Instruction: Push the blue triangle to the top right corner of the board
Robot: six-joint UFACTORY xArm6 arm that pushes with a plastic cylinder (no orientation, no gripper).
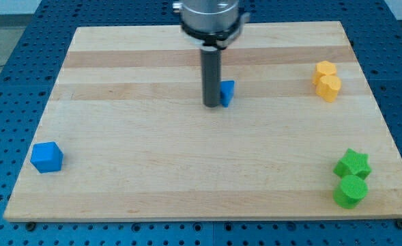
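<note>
The blue triangle (227, 93) lies on the wooden board (153, 150) a little above the middle, partly hidden behind my rod. My tip (211, 105) rests on the board right at the triangle's left side, touching or nearly touching it. The board's top right corner (337, 27) lies far up and to the right of the triangle.
A blue cube (46, 157) sits near the left edge. Two yellow blocks (327, 79) sit touching near the right edge, one above the other. A green star (353, 165) and a green cylinder (351, 191) sit at the bottom right. A blue pegboard table surrounds the board.
</note>
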